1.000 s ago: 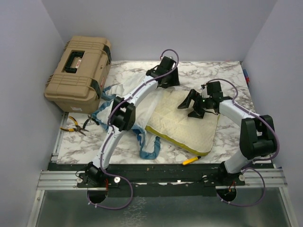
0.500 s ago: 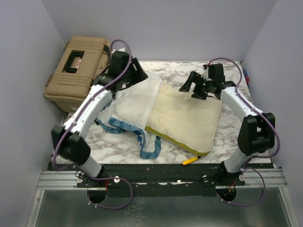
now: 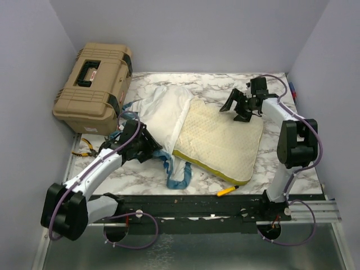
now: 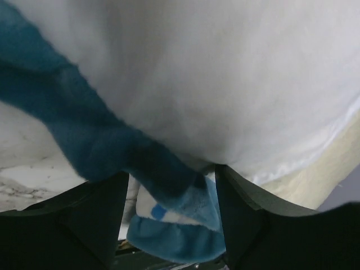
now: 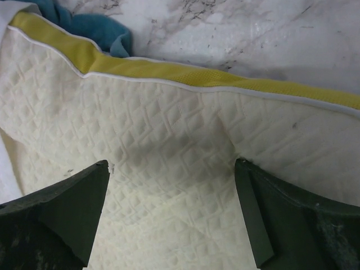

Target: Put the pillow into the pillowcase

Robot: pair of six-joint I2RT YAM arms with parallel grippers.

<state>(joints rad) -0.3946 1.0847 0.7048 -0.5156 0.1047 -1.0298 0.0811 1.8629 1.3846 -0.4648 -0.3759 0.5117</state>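
Two arms split the job: the right gripper [image 3: 235, 109], jaws wide apart, hung over the far edge of the pillow [image 3: 222, 140]; the left gripper [image 3: 145, 147], jaws apart astride its near hem, sat nearer the pillowcase [image 3: 163, 112], which overlapped the pillow's left side.

Pillow [image 3: 222, 140]: rectangular, cream-yellow, with a dimpled quilted face and a mustard-yellow band with white piping along the edge. Flat on the marble tabletop [image 3: 214, 87], right of centre, slightly askew, right and near sides uncovered.

Pillowcase [image 3: 164, 112]: rumpled, plain white inside showing, blue ruffled trim along the left and near edges. Just left of the pillow, white fabric overlapping the pillow's left edge. One trim loop trailing toward the near table edge.
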